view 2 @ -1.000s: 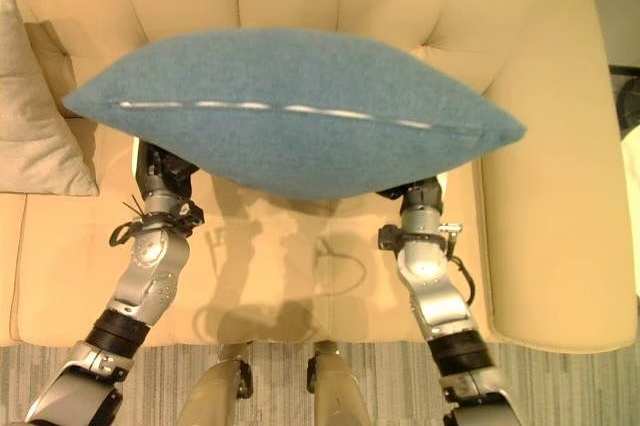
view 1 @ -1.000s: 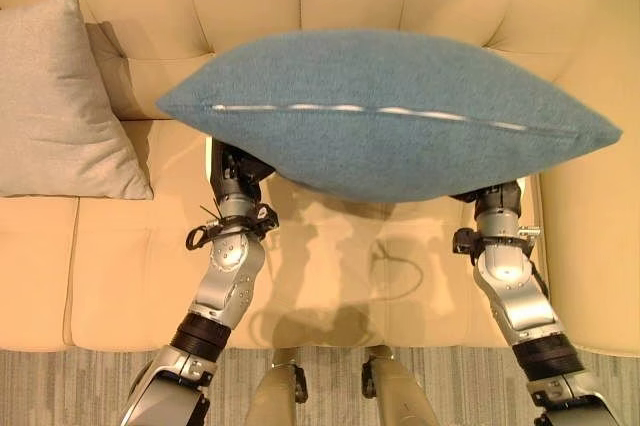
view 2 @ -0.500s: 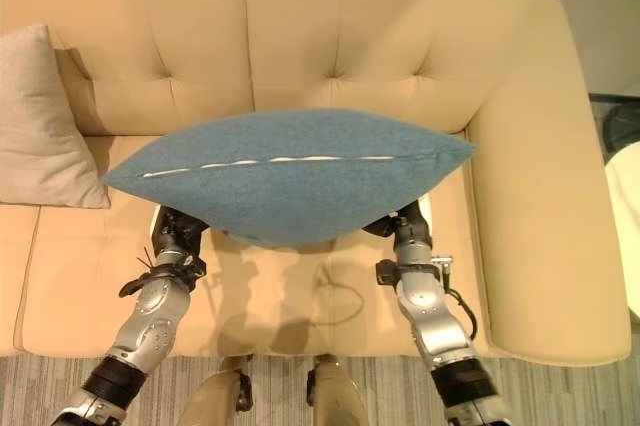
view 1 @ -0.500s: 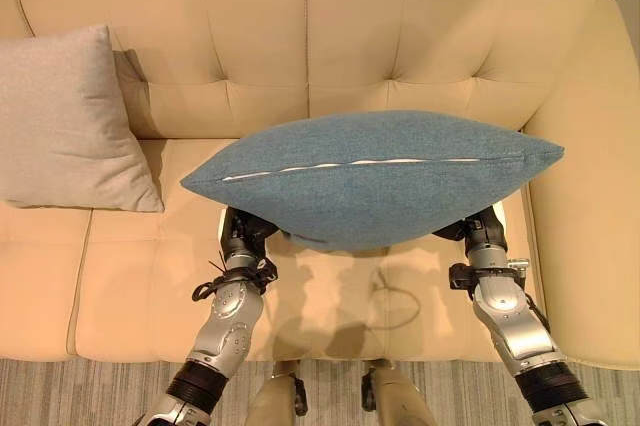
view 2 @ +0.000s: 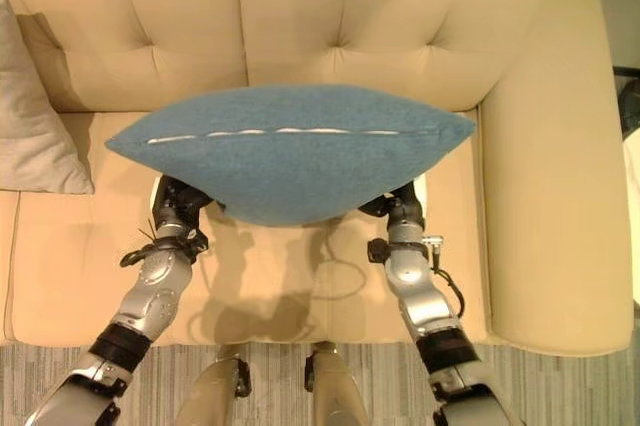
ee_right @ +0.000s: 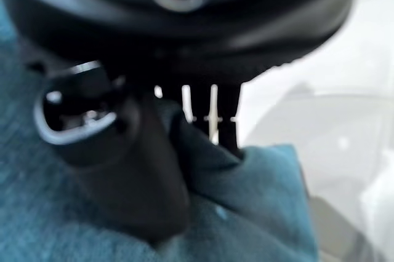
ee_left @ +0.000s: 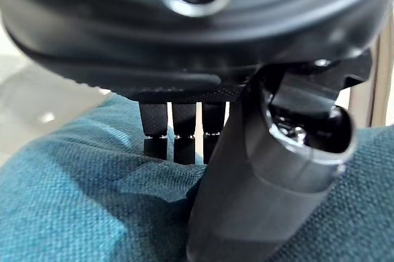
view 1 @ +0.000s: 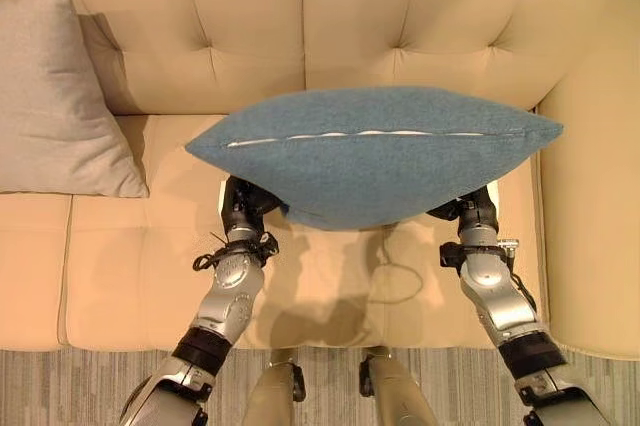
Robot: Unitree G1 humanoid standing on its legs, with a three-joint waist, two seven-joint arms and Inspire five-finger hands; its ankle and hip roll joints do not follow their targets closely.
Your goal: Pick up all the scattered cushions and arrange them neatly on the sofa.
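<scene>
Sofa [view 1: 300, 26] behind — fingers [ee_left: 175, 133] pinch blue cushion [view 1: 375, 156].

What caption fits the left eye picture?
Both hands hold a blue cushion over the sofa.

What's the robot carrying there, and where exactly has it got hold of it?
A blue cushion, held over the sofa by both hands. The left hand and the right hand each pinch the fabric on its underside, near opposite ends.

Cream tufted sofa [view 1: 300, 26], striped carpet [view 1: 80, 386]
</scene>
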